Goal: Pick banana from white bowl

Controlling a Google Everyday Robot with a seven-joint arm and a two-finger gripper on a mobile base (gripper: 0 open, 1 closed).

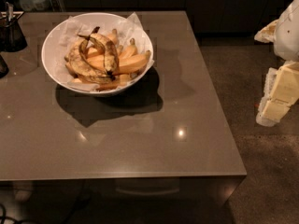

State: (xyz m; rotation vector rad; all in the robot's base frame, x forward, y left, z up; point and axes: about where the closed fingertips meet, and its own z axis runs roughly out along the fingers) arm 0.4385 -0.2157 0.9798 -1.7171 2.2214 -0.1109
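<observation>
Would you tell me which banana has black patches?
The slim curved banana on top; other bananas are yellow-orange or brown-speckled. The gripper hangs at far right.

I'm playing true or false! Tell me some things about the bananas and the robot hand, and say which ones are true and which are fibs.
1. The white bowl stands on the table. True.
2. The hand is inside the bowl. False: it hangs far to the right, past the table's edge, above the floor.
3. The black-patched banana lies on top of the cleaner yellow-orange bananas. True.
4. The bowl stands at the table's front right corner. False: it stands in the far left part.
5. The bowl is lined with crumpled white paper. True.
</observation>
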